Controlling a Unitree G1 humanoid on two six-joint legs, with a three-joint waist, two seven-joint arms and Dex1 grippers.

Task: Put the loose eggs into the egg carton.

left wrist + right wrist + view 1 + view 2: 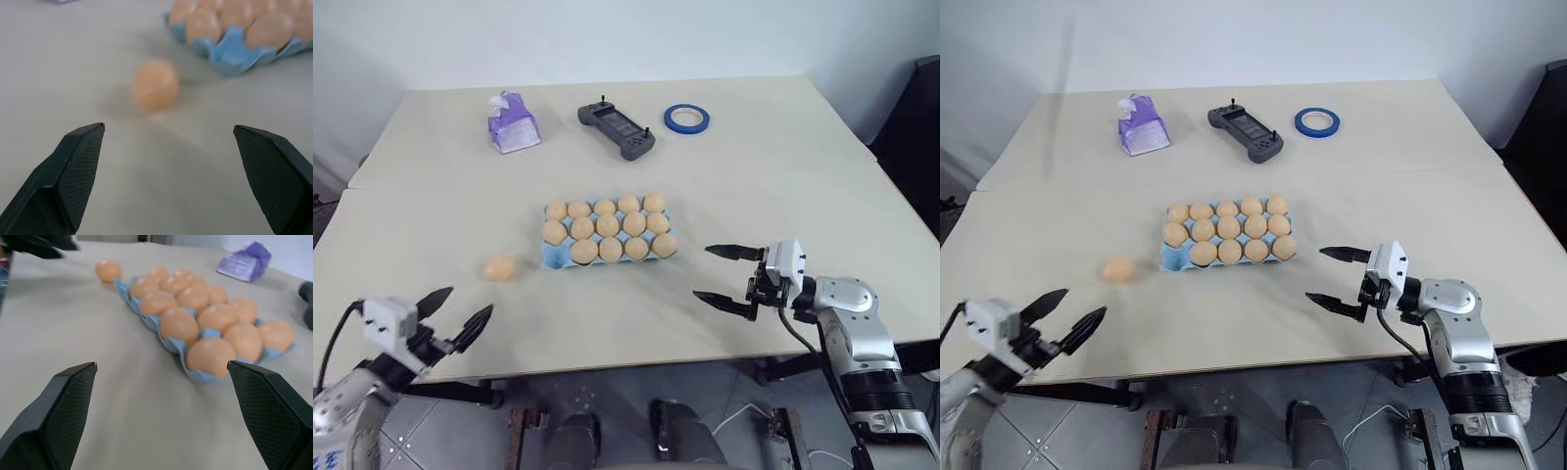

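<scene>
One loose egg (499,267) lies on the pale tabletop (783,186) just to the left of the egg carton (553,258), apart from it, and the carton's cups all hold eggs but the near left corner one. The left gripper (458,315) hangs at the tabletop's near left edge with its jaws wide open and empty; in the left wrist view the egg sits ahead of them, nearer the left finger's side, well short of contact. The right gripper (717,274) hovers near the carton's right end, pointing toward it, jaws spread wide and holding nothing. At the far side of the tabletop lie a purple tissue pack (513,123), a dark handheld controller (616,128) and a blue tape roll (686,119). A plain light wall stands behind.
</scene>
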